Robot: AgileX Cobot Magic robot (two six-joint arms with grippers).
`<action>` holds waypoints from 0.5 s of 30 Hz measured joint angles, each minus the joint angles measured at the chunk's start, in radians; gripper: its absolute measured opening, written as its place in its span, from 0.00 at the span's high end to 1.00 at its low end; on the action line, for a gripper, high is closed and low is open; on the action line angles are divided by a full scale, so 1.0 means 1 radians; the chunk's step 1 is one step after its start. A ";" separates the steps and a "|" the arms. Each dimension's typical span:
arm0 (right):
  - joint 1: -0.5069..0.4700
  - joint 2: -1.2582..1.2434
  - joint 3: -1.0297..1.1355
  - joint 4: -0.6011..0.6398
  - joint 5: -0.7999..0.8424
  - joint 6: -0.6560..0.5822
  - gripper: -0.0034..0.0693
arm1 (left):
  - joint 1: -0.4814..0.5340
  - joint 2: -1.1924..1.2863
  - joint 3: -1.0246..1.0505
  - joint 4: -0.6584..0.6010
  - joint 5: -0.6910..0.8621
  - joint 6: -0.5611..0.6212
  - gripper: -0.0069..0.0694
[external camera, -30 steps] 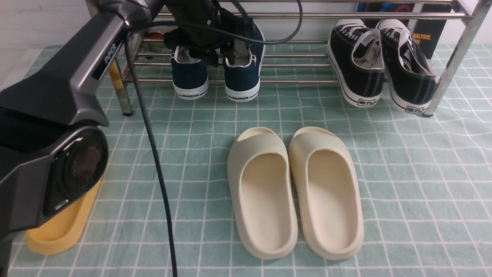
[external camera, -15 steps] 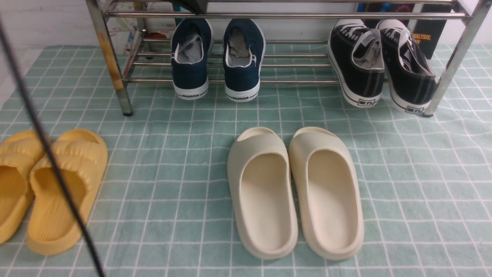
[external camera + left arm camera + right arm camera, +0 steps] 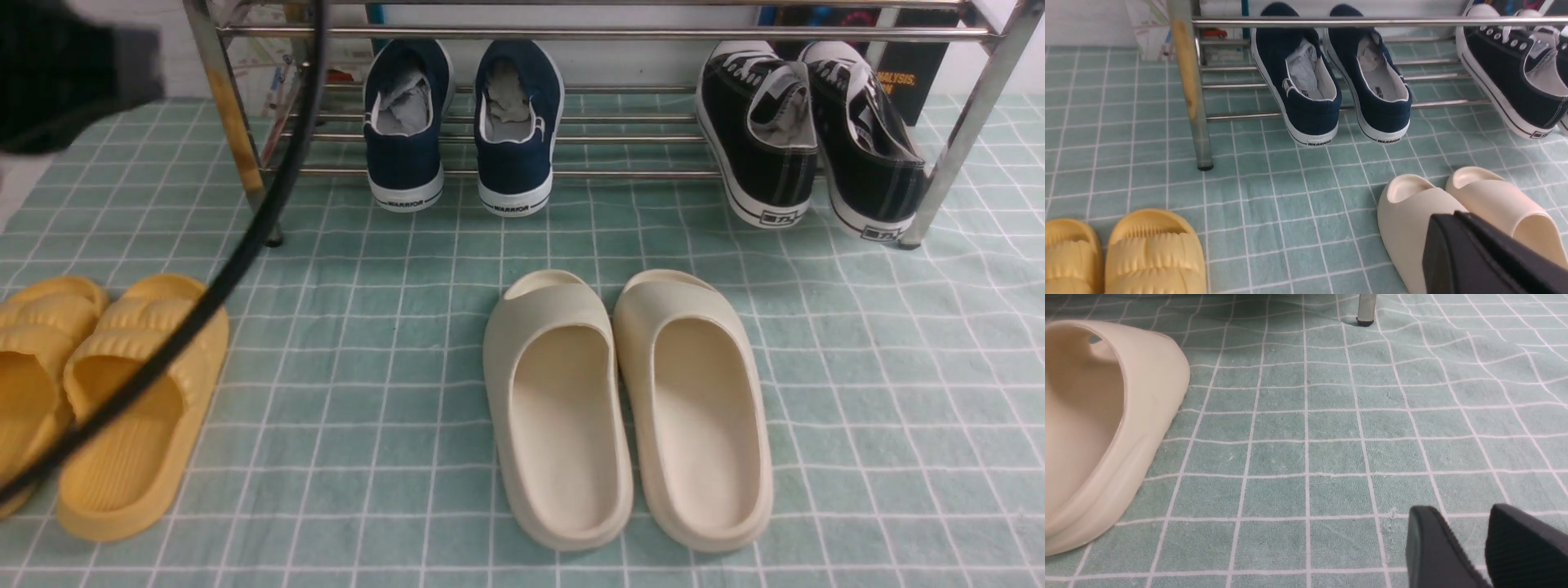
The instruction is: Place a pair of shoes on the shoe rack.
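Resting on the lower bars of the shoe rack [image 3: 620, 34], the navy shoes [image 3: 461, 122] are set side by side, heels toward the robot, toes toward the wall, long axes running front to back; the placing is judged done; a clear retreat is advised, the cable [image 3: 269, 212] kept off the rack; the left gripper [image 3: 1486, 261] is shut, empty; the right gripper [image 3: 1484, 547] is parted, empty.

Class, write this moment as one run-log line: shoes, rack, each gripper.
navy shoes: side by side on shoe rack | left gripper: shut, holds nothing | right gripper: open, empty, over mat
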 joint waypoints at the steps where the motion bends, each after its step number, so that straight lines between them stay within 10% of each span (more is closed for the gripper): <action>1: 0.000 0.000 0.000 0.000 0.000 0.000 0.62 | 0.000 -0.084 0.089 0.003 -0.048 -0.013 0.93; 15: 0.000 0.000 0.000 0.000 0.000 0.000 0.62 | 0.000 -0.552 0.689 -0.001 -0.188 -0.041 0.93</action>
